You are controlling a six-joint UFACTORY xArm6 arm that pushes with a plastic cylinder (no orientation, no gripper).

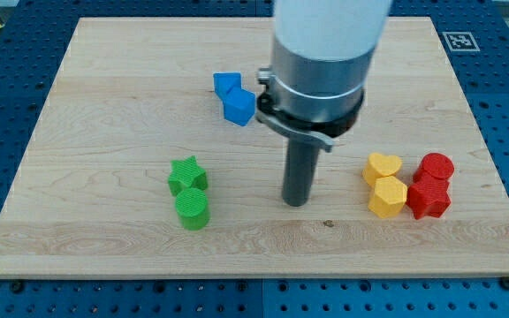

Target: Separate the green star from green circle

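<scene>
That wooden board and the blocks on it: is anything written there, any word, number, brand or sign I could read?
No readable words, numbers or brand names anywhere.
Only sign: a small black-and-white square code marker at the wooden board's top right corner in the view; it is a pattern, not text.
The blocks and the arm carry no lettering.

The green star (187, 174) touches the green circle (193, 209), which sits just below it toward the view's bottom. My tip (296, 202) stands well to the star's right. Farther right of the star lie 2 yellow blocks (385, 182), seemingly a heart and hexagon, beside 2 red blocks (431, 185). Two blue blocks (234, 97) lie above the star.
</scene>
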